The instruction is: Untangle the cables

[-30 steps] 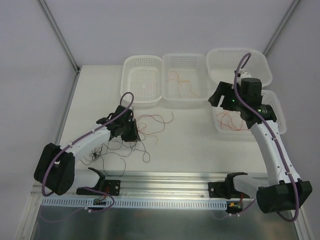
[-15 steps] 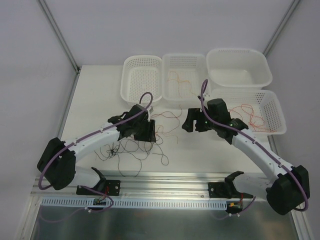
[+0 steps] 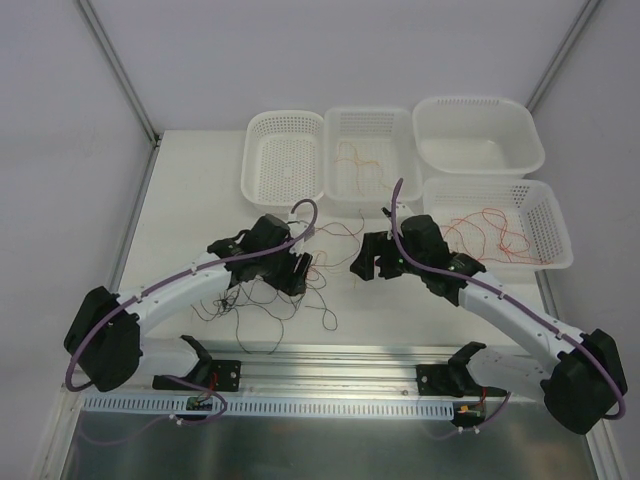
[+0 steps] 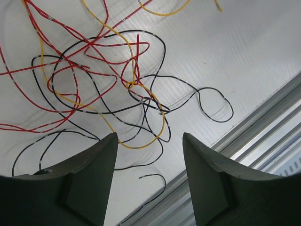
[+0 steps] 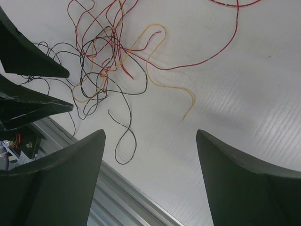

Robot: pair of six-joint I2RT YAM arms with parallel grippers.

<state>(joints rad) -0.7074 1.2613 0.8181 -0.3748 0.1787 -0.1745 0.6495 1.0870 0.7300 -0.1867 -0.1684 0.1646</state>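
Tangled on the white table (image 3: 190, 200) between the two arms: cables (image 3: 265, 295) in red, orange and black, looped over one another in one loose knot, with black ends trailing toward the metal rail (image 3: 330, 352) at the near edge.

Over the knot's right side: left gripper (image 3: 301, 268), jaws parted with nothing between them, shifted right toward the table's centre from its spot a second ago.

Facing it from the other side, low over bare table: right gripper (image 3: 367, 262), spread wide and empty. Swung down and inward within the last second from high above the near right basket (image 3: 548, 190).

Uncovered in that basket by the move: further strands (image 3: 480, 228), red and orange. More of the same in the middle far basket (image 3: 370, 112).

From the left wrist, past the parted fingers (image 4: 89, 179): orange, red and black wires crossing at the knot's core, flat on the table.

From the right wrist, between wide-set fingers (image 5: 235, 179): the same knot up and to the left, one orange end and one black loop straying nearest, the left gripper's dark fingers at the frame's left edge.
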